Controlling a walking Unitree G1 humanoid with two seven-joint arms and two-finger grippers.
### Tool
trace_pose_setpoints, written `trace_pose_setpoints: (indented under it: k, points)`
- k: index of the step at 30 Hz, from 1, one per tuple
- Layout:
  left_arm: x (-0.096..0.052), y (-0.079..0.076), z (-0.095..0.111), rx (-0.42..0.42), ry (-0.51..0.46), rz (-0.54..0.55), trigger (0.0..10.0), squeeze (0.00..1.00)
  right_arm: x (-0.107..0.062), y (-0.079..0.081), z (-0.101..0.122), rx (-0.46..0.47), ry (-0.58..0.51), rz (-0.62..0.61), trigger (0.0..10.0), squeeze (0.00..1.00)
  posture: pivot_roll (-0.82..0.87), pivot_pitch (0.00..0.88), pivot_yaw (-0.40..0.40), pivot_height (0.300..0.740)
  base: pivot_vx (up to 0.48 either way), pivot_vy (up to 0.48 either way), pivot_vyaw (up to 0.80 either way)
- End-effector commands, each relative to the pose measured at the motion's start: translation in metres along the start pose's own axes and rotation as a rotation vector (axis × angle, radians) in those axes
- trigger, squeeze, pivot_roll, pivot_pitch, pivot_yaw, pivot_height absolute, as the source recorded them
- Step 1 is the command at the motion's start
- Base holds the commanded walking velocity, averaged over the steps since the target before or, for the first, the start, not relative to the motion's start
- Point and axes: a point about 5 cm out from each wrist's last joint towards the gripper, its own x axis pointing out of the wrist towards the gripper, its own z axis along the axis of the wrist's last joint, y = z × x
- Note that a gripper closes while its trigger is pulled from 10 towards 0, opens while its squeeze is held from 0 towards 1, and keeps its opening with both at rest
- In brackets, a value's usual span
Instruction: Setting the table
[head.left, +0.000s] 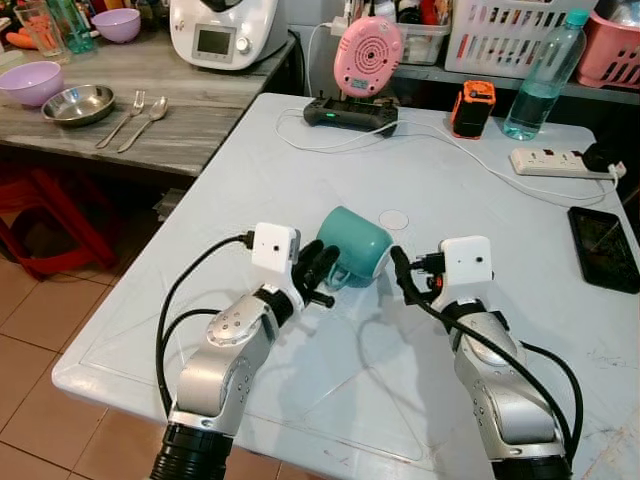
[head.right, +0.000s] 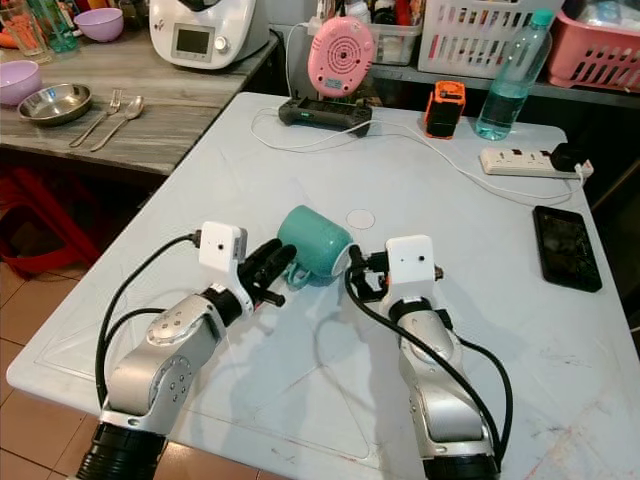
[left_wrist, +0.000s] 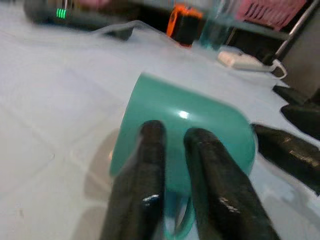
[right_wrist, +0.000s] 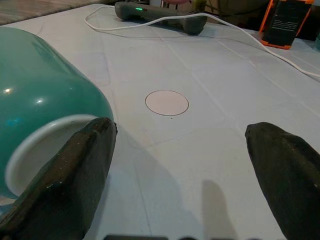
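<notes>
Left gripper (head.left: 318, 272) beside teal mug (head.left: 355, 246), tilted; right gripper (right_wrist: 185, 170) released; spoon (head.left: 148, 119), fork (head.left: 125, 116) unplaced.

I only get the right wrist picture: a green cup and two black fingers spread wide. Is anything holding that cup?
Observer: No. The left gripper is beside the cup near its handle, and the cup lies on the table.
Operator: Any cutlery around?
Observer: A fork and a spoon lie beside a steel bowl on the wooden counter to the robot's left.
Operator: Anything fragile nearby?
Observer: A black phone lies near the table's right edge.
</notes>
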Motion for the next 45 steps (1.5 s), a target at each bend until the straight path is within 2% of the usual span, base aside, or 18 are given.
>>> trace_pose_setpoints:
  k: [1,4,10,11,13,18,22,25,29,30,31,32,45]
  points:
    - [-0.001,-0.003,0.0,0.075,-0.019,-0.03,10.0,0.0,-0.001,0.001,0.001,-0.002,-0.003,0.01,10.0,0.0,-0.06,0.09,0.028,0.74,0.0,0.0,0.0]
    - [-0.001,-0.001,-0.005,0.103,0.0,-0.037,10.0,0.0,-0.004,0.001,-0.001,-0.01,0.014,0.007,10.0,0.0,-0.06,0.09,0.028,0.74,0.0,0.0,0.0]
    - [0.001,0.005,-0.008,0.11,0.013,-0.019,10.0,0.0,-0.028,0.009,-0.008,0.01,0.025,0.076,10.0,0.0,-0.06,0.09,0.028,0.74,0.0,0.0,0.0]
    - [0.001,0.005,-0.008,0.11,0.013,-0.019,10.0,0.0,-0.028,0.009,-0.008,0.01,0.025,0.076,10.0,0.0,-0.06,0.09,0.028,0.74,0.0,0.0,0.0]
    - [0.001,0.009,-0.011,0.125,0.027,0.0,10.0,0.0,-0.041,0.015,-0.012,0.016,0.032,0.123,10.0,0.0,-0.08,0.088,0.023,0.74,0.0,0.0,0.0]
    - [0.002,0.012,-0.014,0.145,0.047,-0.004,10.0,0.0,-0.054,0.021,-0.014,0.004,0.038,0.163,10.0,0.0,-0.08,0.091,0.026,0.74,0.0,0.0,0.0]
    - [0.003,0.01,-0.022,0.174,0.106,-0.057,10.0,0.0,-0.059,0.021,-0.012,-0.003,0.035,0.187,10.0,0.0,-0.08,0.092,0.027,0.74,0.0,0.0,0.0]
    - [0.004,0.009,-0.022,0.183,0.107,-0.076,10.0,0.0,-0.059,0.021,-0.01,0.009,0.033,0.209,10.0,0.0,-0.09,0.092,0.028,0.74,0.0,0.0,0.0]
    - [0.002,0.005,-0.027,0.248,0.143,-0.144,10.0,0.0,-0.058,0.023,-0.009,0.009,0.029,0.23,10.0,0.0,-0.09,0.092,0.03,0.74,0.0,0.0,0.0]
    - [0.002,0.005,-0.027,0.238,0.14,-0.139,10.0,0.09,-0.058,0.024,-0.008,0.011,0.028,0.233,10.0,0.0,-0.09,0.092,0.03,0.74,0.0,0.0,0.0]
    - [0.002,0.006,-0.027,0.229,0.136,-0.137,10.0,0.09,-0.058,0.025,-0.008,0.012,0.028,0.234,10.0,0.0,-0.09,0.092,0.03,0.74,0.0,0.0,0.0]
    - [0.002,0.005,-0.026,0.197,0.129,-0.147,10.0,1.0,-0.058,0.025,-0.008,0.012,0.029,0.237,10.0,0.0,-0.09,0.092,0.03,0.74,0.0,0.0,0.0]
    - [0.003,0.005,-0.031,0.251,0.177,-0.151,10.0,1.0,-0.059,0.029,-0.008,0.009,0.036,0.254,10.0,0.0,-0.09,0.095,0.034,0.74,0.0,0.0,0.0]
